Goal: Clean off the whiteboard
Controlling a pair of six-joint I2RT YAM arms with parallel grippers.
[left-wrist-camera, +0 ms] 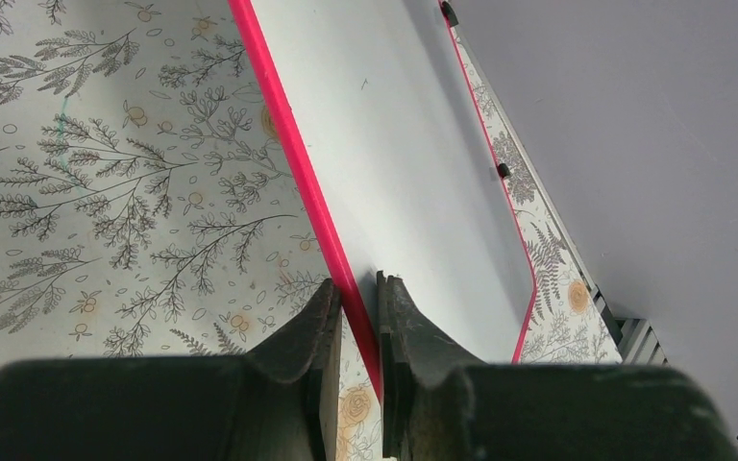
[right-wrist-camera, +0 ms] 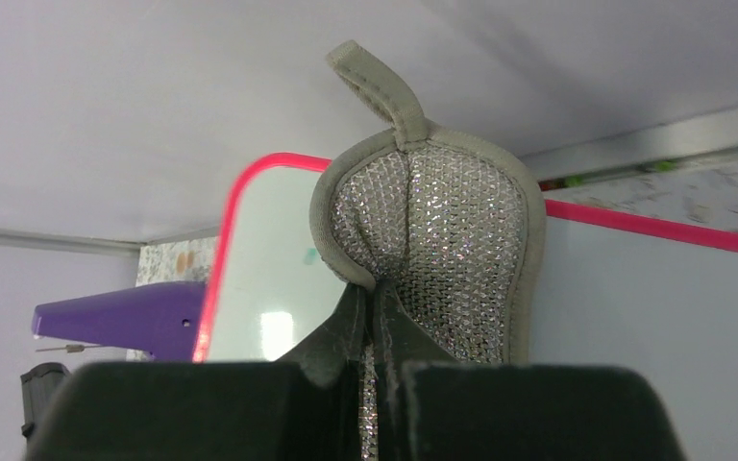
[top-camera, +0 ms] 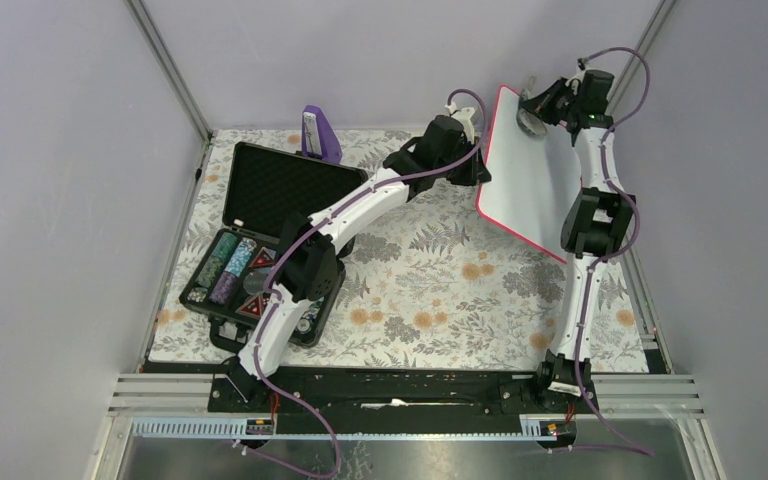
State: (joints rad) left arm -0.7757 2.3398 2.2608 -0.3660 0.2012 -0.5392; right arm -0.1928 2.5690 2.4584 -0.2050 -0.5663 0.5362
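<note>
A flowered cloth [top-camera: 440,290] covers the table inside a booth of plain grey walls [top-camera: 50,150]. The whiteboard [top-camera: 530,180] sits at the far right and seems tipped up toward the right wall rather than lying flat. The left gripper [left-wrist-camera: 356,288] has the whiteboard's left red rim [left-wrist-camera: 293,163], its fingers drawn narrow with only that thin edge between them. The right gripper [right-wrist-camera: 375,298] is at the whiteboard's far corner, its fingers pinched tight on a fold of a silver mesh pad [right-wrist-camera: 442,230] with a cloth loop. Whether the pad touches the white face cannot be told.

The face looks almost bare, with one small greenish speck [right-wrist-camera: 309,255] near its far left corner.

The main risk is the slim hold on the rim. A firm wipe could swing the whiteboard about that pinch or slide it free. The pad, caught by one fold, could twist or pull out under drag. A light pass might also miss the speck.

Well to the left of the whiteboard lies an open black case [top-camera: 270,190] holding chips [top-camera: 230,265]. A purple stand [top-camera: 318,133] rises beyond it. Neither blocks the wipe. The tighter limits are the right wall crowding that arm and the left arm at the rim
</note>
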